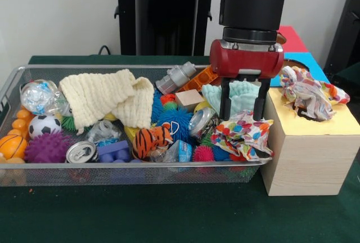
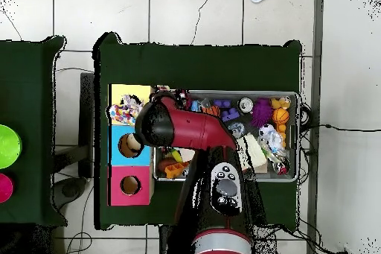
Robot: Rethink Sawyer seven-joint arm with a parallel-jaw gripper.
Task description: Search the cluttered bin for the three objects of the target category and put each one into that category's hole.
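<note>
Landmark: the wire bin [image 1: 17, 80], a mesh basket on the green surface [image 1: 169, 215], packed with toys and cloths.
Gripper: the gripper [image 1: 243, 118] hangs over the bin's end nearest the wooden box [image 1: 306, 158], its red body above and two dark fingers [image 1: 225, 102] pointing down at a tilt.
Fingers: open at the patterned cloth [image 1: 243, 135], one on each side of its top fold.
Task thing: the patterned cloth, white with coloured spots, sits at the bin's box-side end, draped over the bin's rim and touching the toys below it.
Second cloth: another patterned cloth [image 1: 309, 92] lies bunched on the yellow top of the wooden box, outside the bin, over the hole there.
Other fabric in the bin: a cream knitted cloth [image 1: 107, 97] spreads across the middle of the bin; a pale mint cloth [image 1: 242, 92] sits behind the fingers.
Box tops: in the overhead view the box row beside the bin shows a yellow top [image 2: 132, 96], a blue top with a hole [image 2: 128, 145] and a pink top with a hole [image 2: 130, 185].
Bin clutter: a tiger toy [image 1: 152, 140], a purple spiky ball [image 1: 45, 147], a small football [image 1: 44, 125], an orange ball [image 1: 11, 146], a tin can [image 1: 81, 152] and a grey bottle [image 1: 175, 77], all inside the bin.
Arm: the red arm [image 2: 190, 128] reaches over the bin's box-side end in the overhead view.
</note>
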